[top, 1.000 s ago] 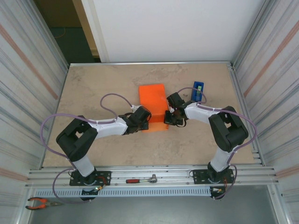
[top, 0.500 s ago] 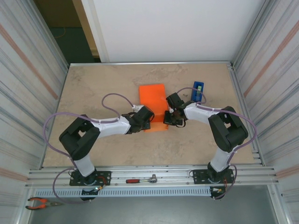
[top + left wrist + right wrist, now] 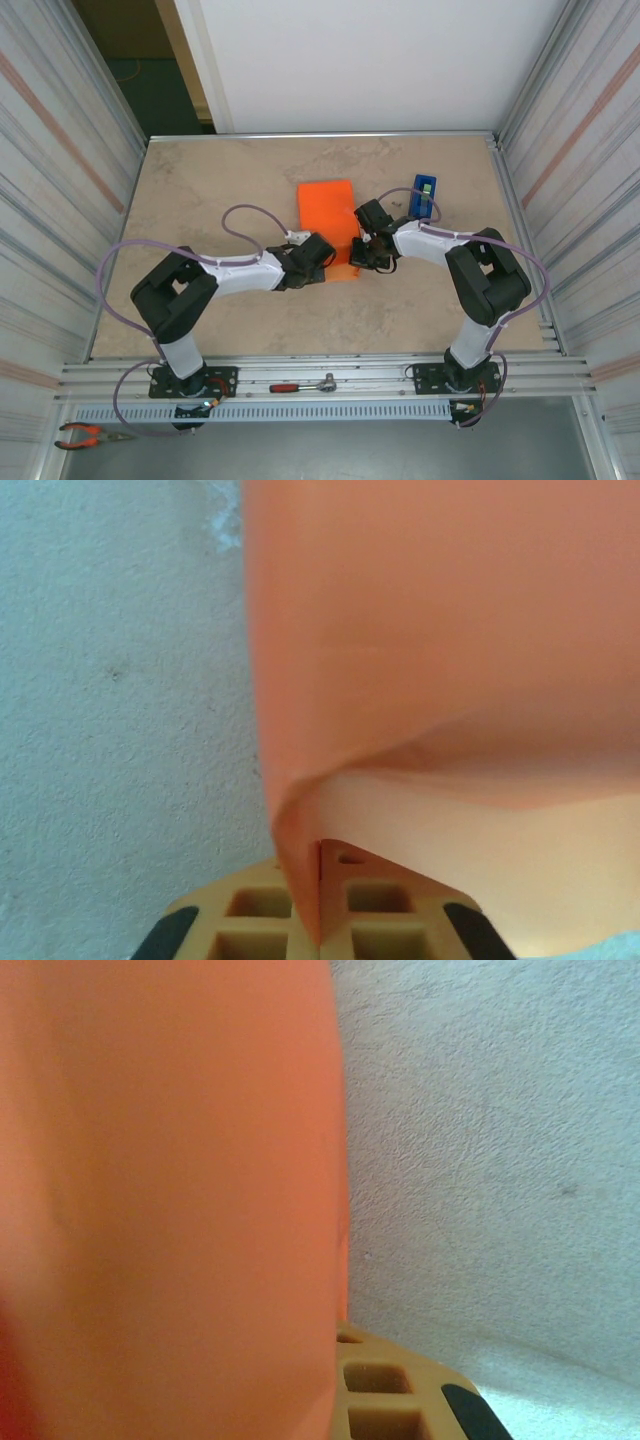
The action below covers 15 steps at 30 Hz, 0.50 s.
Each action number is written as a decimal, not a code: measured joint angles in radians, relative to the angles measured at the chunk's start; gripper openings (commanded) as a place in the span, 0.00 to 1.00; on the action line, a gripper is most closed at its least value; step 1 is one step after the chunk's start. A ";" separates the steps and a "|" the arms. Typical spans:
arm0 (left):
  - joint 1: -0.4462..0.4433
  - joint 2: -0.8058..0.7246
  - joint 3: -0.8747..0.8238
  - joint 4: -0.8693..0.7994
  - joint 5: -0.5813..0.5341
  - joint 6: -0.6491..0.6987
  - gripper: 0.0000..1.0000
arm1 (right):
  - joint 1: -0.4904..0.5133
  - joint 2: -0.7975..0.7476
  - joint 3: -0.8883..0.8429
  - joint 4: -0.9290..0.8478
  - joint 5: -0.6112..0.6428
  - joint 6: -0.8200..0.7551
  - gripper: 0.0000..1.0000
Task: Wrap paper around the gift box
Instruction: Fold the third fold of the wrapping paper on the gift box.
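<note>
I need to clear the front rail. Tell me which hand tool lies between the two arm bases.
The red-handled ratchet, lying between the left base and right base; the orange-handled pliers lie in the near-left corner.

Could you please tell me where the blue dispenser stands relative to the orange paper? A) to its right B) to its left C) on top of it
A: in the top view the dispenser stands right of the paper, apart from it.

Black-jointed white arms (image 3: 240, 275) trail looping purple cables (image 3: 236, 211).
</note>
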 measured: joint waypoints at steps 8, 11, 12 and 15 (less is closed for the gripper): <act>-0.004 0.000 -0.008 -0.003 -0.013 -0.018 0.00 | 0.007 -0.049 -0.013 -0.018 0.016 0.007 0.44; -0.004 0.000 -0.008 -0.004 -0.015 -0.018 0.00 | 0.008 -0.072 -0.028 -0.024 0.025 0.008 0.41; -0.004 0.000 -0.008 -0.004 -0.016 -0.018 0.00 | 0.008 -0.075 -0.034 -0.023 0.029 0.008 0.37; -0.004 0.000 -0.008 -0.008 -0.018 -0.018 0.00 | 0.008 -0.075 -0.051 -0.026 0.041 0.010 0.13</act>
